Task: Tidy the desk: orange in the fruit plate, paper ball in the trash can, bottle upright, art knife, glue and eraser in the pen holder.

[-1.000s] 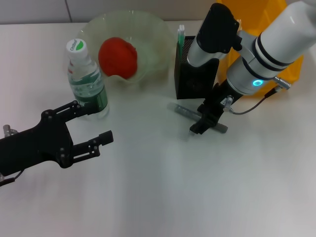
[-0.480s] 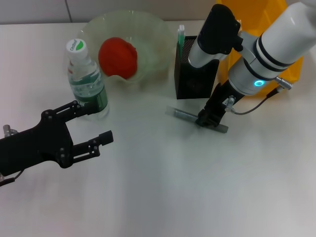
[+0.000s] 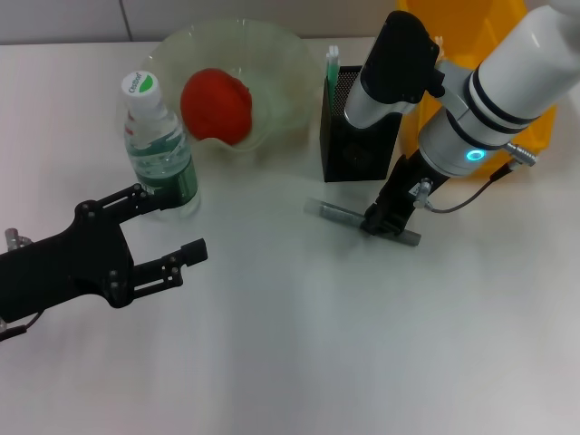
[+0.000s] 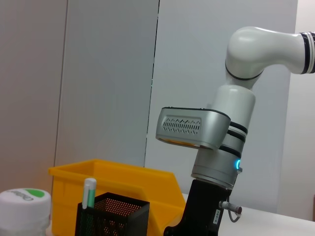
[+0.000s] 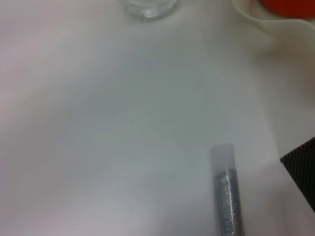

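Head view — our right gripper [image 3: 384, 220] is down on the slim grey glittery stick lying flat on the white desk [image 3: 299, 344], just in front of the black mesh pen holder [image 3: 355, 143]; this stick [image 3: 337, 212] is probably the glue or the art knife, we cannot say which. The jaws straddle its middle and seem to be pinching it, though the black fingers hide the contact.

To do this step well, in our judgement: confirm a firm, centred grip, lift straight up, tip the stick upright, and lower it into the holder clear of the green-capped pen [image 3: 332, 65] already standing there.

Elsewhere — red-orange fruit [image 3: 216, 104] in the pale glass plate [image 3: 281, 54]; clear green-labelled water bottle [image 3: 159, 147] upright; yellow plastic bin [image 3: 462, 18] behind the holder. Our left gripper [image 3: 163, 237] hangs idle near the bottle, fingers spread.

Change from a second ago: the right gripper has closed its jaws on the stick, and the stick has barely moved.
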You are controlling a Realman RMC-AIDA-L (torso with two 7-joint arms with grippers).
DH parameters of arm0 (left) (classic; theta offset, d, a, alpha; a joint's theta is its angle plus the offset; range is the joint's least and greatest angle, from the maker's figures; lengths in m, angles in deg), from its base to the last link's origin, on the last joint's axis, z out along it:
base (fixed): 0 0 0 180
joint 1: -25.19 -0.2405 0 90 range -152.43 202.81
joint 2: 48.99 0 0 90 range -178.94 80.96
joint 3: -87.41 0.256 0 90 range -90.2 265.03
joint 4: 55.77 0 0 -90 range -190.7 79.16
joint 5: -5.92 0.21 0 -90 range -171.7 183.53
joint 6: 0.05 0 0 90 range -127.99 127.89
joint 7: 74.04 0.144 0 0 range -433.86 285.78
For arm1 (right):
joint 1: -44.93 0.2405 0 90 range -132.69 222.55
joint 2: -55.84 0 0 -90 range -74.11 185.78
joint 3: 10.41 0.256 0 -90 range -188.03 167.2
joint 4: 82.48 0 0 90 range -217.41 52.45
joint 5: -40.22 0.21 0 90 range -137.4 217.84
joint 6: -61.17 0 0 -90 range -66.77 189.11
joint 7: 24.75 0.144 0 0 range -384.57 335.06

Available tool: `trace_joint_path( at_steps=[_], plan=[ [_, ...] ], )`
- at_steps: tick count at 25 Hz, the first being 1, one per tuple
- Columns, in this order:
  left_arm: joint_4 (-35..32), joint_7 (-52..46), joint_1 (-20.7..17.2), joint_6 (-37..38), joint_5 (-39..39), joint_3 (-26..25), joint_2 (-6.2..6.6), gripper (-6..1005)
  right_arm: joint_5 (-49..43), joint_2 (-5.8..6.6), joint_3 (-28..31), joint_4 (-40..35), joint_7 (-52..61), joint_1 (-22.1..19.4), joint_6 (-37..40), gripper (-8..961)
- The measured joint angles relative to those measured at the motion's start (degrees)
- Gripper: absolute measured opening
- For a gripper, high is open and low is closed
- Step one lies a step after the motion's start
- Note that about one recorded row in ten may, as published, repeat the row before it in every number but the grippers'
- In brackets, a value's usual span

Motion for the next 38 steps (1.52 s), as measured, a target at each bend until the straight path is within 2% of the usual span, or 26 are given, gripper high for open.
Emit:
trace_joint_path(
  at_steps=[5,9,14,16,17,21,23,26,27,30,35,38],
  plan=[
    [0.1,0.0,0.0,0.0,0.0,0.0,0.01,768,0.2,0.0,0.2,-0.8,0.0,-0.3,0.2,126],
    [0.0,0.0,-0.1,0.2,0.0,0.0,0.08,768,2.5,0.17,0.6,-4.1,-0.6,-2.1,0.9,126],
    [0.1,0.1,-0.1,0.3,0.0,-0.6,0.24,769,7.8,0.34,0.6,-12.1,-3.7,-7.7,3.0,123],
    [0.1,0.1,-0.1,0.4,0.0,-0.6,0.29,769,12.6,0.42,0.6,-17.2,-6.8,-11.7,3.9,121],
    [0.1,0.1,-0.1,0.4,0.0,-0.6,0.29,769,12.6,0.42,0.6,-17.2,-6.8,-11.7,3.9,121],
    [0.2,0.0,0.0,0.4,0.0,-0.6,0.35,769,23.4,0.45,2.5,-20.6,-16.5,-18.1,4.2,121],
    [0.2,0.0,0.0,0.4,0.0,-0.6,0.36,769,25.8,0.45,3.3,-20.5,-19.0,-19.2,4.3,120],
    [0.2,0.0,0.0,0.4,0.0,-0.7,0.32,769,35.3,0.45,8.1,-16.6,-30.0,-22.3,5.0,120],
    [0.2,0.0,0.0,0.4,0.0,-0.7,0.29,769,35.3,0.45,8.1,-16.6,-30.0,-22.3,5.0,120],
    [0.2,0.0,0.0,0.4,0.0,-0.7,0.28,769,41.8,0.53,12.1,-11.3,-39.1,-23.5,6.5,120],
    [0.2,0.0,-0.1,0.4,0.0,-0.7,0.21,769,52.2,0.53,18.9,2.0,-57.1,-24.7,10.5,119],
    [0.2,0.0,-0.1,0.5,-0.1,-0.7,0.15,768,56.3,0.53,19.9,7.3,-64.0,-25.0,11.6,119]
  ],
)
